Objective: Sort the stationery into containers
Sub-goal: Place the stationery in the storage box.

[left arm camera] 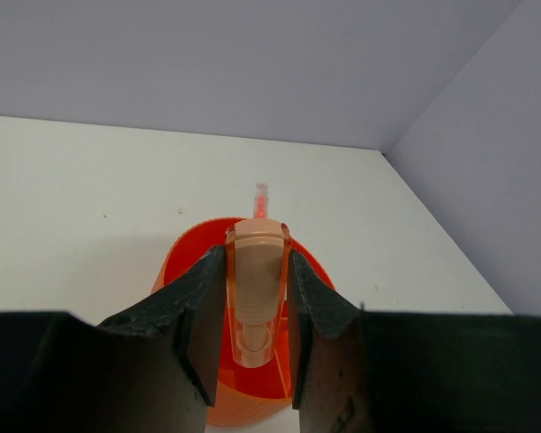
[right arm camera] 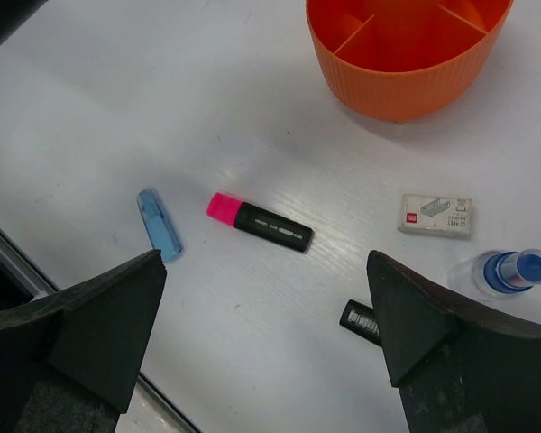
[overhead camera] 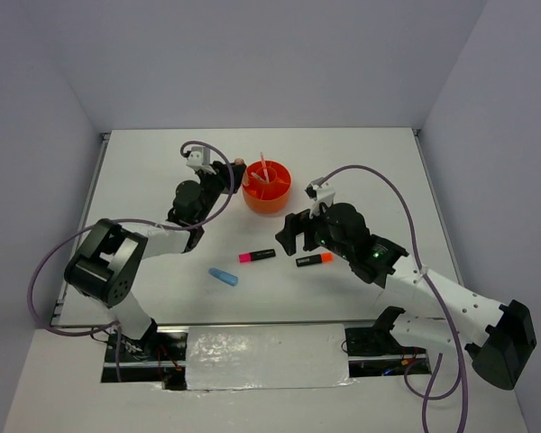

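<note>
Left wrist view of left fingers (left arm camera: 198, 316) clenched on translucent capsule (left arm camera: 257, 280) by ribbed orange tub (right arm camera: 406, 72); right fingers (right arm camera: 99, 316) released above smooth white table (right arm camera: 117, 108).

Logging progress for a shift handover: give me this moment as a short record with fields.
Left gripper: shut on orange capsule, at the orange tub
Right gripper: open, above the table
In tub: pink pen
Loose on table: pink highlighter, orange highlighter, blue capsule, white box, blue-capped bottle
</note>
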You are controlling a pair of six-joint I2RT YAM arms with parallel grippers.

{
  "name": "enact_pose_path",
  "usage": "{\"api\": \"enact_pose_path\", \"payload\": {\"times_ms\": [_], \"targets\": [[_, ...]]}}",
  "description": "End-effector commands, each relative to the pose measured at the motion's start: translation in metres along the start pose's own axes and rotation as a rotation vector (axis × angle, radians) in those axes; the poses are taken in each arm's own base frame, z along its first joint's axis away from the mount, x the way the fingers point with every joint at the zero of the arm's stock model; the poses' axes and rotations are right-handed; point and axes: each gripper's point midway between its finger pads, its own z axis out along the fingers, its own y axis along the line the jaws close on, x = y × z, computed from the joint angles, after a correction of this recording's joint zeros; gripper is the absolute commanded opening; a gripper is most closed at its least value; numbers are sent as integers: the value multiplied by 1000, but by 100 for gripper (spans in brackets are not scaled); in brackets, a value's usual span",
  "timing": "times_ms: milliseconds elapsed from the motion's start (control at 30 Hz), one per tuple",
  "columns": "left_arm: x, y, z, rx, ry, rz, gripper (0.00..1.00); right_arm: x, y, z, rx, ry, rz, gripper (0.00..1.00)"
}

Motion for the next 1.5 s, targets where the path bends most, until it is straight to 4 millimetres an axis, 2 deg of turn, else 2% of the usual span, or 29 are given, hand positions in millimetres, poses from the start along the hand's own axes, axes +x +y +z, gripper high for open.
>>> {"api": "enact_pose_path", "payload": {"times_ms": [0,300,667,867,1000,1167,1200,1367,1433,1467], "targets": [[-26,-12,5,71,-111,-18,2,-23,7,2,-27,-59,-16,100],[-10,-2,11,84,-93,-55,4,-26,9,3,-33,-70,-26,100],[8,4,21,86,-56,-77,12,-22,11,3,-49,-57,-39,100],[15,11,20,54,-37,-81,26,-21,12,4,-59,-54,-44,100],[19,14,17,43,-28,-81,42,-20,14,5,-70,-46,-47,100],[5,6,11,66,-55,-87,57,-19,14,8,-70,-41,-47,100],[3,5,10,65,-56,-87,63,-20,14,8,-69,-43,-47,100],[-9,8,6,44,-64,-82,71,-19,14,8,-70,-41,-46,100],[-18,9,0,28,-75,-105,73,-19,15,7,-71,-41,-48,100],[-18,15,-7,-3,-71,-110,78,-20,14,7,-71,-44,-45,100]]}}
